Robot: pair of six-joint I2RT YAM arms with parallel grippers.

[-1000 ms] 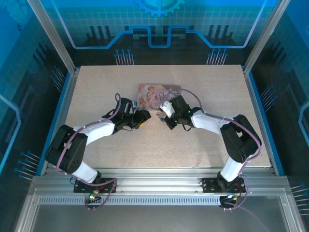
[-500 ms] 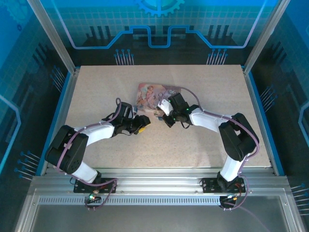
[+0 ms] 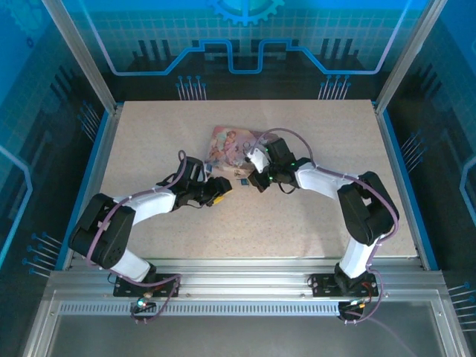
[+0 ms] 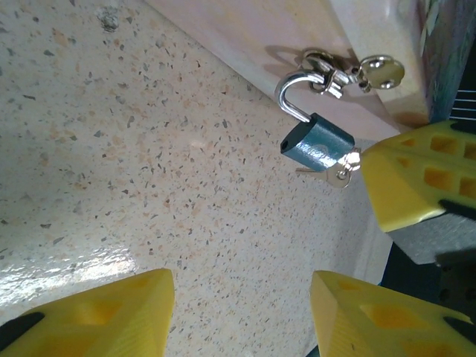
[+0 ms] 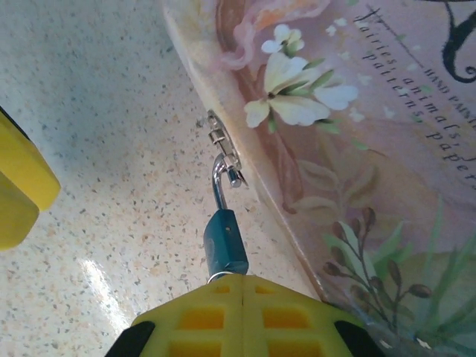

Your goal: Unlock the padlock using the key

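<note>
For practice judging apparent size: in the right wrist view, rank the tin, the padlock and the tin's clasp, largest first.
1. Tin, cut off by the frame.
2. Padlock.
3. Clasp, smallest.

Two white-and-black jointed arms bend inward, wrists low.
Left arm (image 3: 149,202): yellow-fingered left gripper (image 4: 242,312), jaws apart. Right arm (image 3: 327,182): yellow-fingered right gripper (image 5: 242,286), jaws pressed together.

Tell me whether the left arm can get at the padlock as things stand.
Probably yes. The left end effector is open and faces the padlock, with bare table between. The right end effector, shut at the key, crowds one side of the lock.
</note>
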